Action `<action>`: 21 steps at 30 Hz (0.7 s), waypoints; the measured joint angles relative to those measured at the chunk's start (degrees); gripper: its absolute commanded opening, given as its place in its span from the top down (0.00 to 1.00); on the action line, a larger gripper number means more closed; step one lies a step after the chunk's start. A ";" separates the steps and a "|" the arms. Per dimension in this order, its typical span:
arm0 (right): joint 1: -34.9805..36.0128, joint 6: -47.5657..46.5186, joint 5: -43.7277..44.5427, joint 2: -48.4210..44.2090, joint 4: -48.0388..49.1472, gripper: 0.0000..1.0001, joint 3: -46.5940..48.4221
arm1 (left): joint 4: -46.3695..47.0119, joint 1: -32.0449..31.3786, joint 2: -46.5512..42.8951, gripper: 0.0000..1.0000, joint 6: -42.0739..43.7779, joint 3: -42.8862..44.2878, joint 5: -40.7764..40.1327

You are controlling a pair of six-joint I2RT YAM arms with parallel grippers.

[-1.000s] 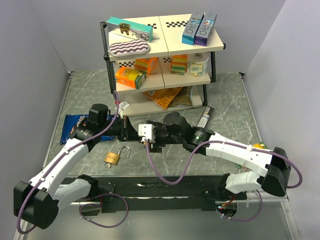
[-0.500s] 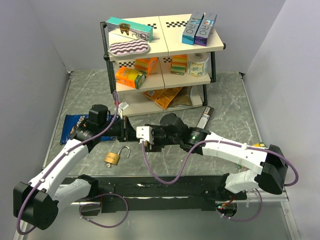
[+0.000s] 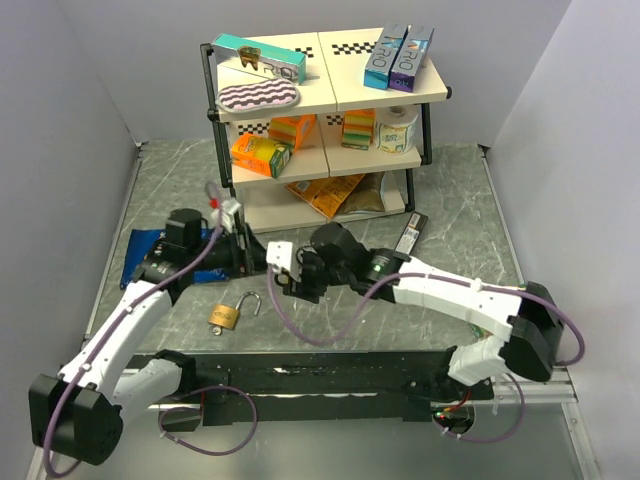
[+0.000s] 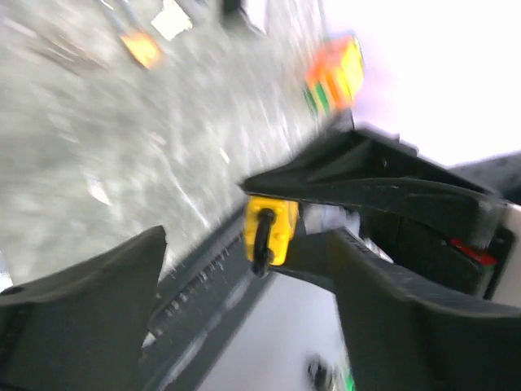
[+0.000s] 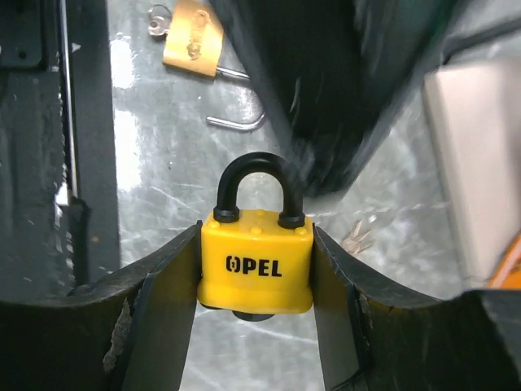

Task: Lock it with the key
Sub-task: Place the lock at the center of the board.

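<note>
A yellow padlock marked OPEL, with its black shackle closed, sits upright between the fingers of my right gripper, which is shut on its sides. A dark rounded piece shows under its body; I cannot tell whether it is the key. In the left wrist view the same padlock hangs just ahead of my left gripper, whose jaws stand wide apart around nothing. From above, the left gripper and right gripper face each other over the table's middle.
A brass padlock with its shackle swung open lies on the table below the grippers, a small silver key in its keyhole. A three-tier shelf of boxes stands behind. A blue packet lies left, a black bar right.
My left gripper has opened and pulled back to the left, away from the yellow padlock. The right arm has shifted a little left, still holding the padlock.
</note>
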 measured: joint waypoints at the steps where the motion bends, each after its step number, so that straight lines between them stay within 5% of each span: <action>1: -0.44 1.99 0.02 1.44 -1.38 1.00 1.68 | -0.17 1.95 -0.48 0.00 -0.26 -0.04 -0.52; 12: -4.02 26.67 4.66 16.46 -11.58 1.00 17.11 | -0.17 27.32 -8.94 0.04 -4.52 0.20 -6.45; 21: -4.07 43.89 14.01 30.40 -12.76 1.00 23.34 | -2.34 35.78 -5.95 0.04 -3.67 2.69 -6.16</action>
